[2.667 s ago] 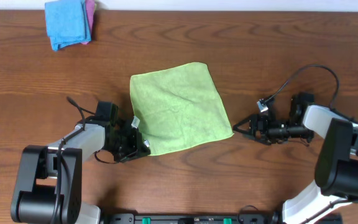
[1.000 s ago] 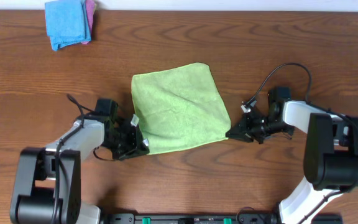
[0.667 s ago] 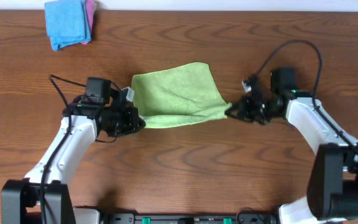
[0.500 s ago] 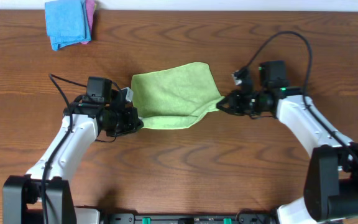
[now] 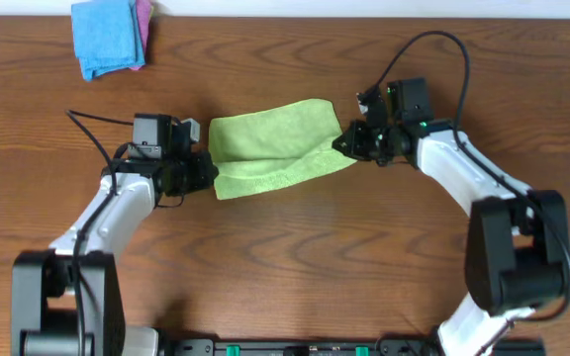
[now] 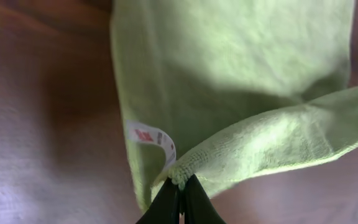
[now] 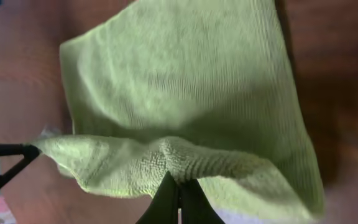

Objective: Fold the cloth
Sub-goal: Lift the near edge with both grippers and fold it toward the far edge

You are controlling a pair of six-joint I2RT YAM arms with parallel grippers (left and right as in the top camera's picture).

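Observation:
The lime-green cloth (image 5: 270, 148) lies in the middle of the table, its near edge lifted and carried toward the far edge. My left gripper (image 5: 206, 170) is shut on the cloth's near left corner, close to the white tag (image 6: 151, 135). In the left wrist view that gripper (image 6: 180, 184) pinches the corner of the cloth (image 6: 241, 68). At the right, my right gripper (image 5: 342, 144) is shut on the near right corner. From the right wrist camera this gripper (image 7: 179, 180) grips a fold of the cloth (image 7: 185, 81), and the lifted edge droops between the two grippers.
A bright blue cloth (image 5: 105, 38) lies folded at the far left corner with a pink cloth (image 5: 144, 20) under its right side. Brown wooden table (image 5: 285, 267) lies all around. Black cables loop above both arms.
Both grippers have lifted the cloth's near corners and carried them toward the far edge, so the cloth went from flat to half doubled over.

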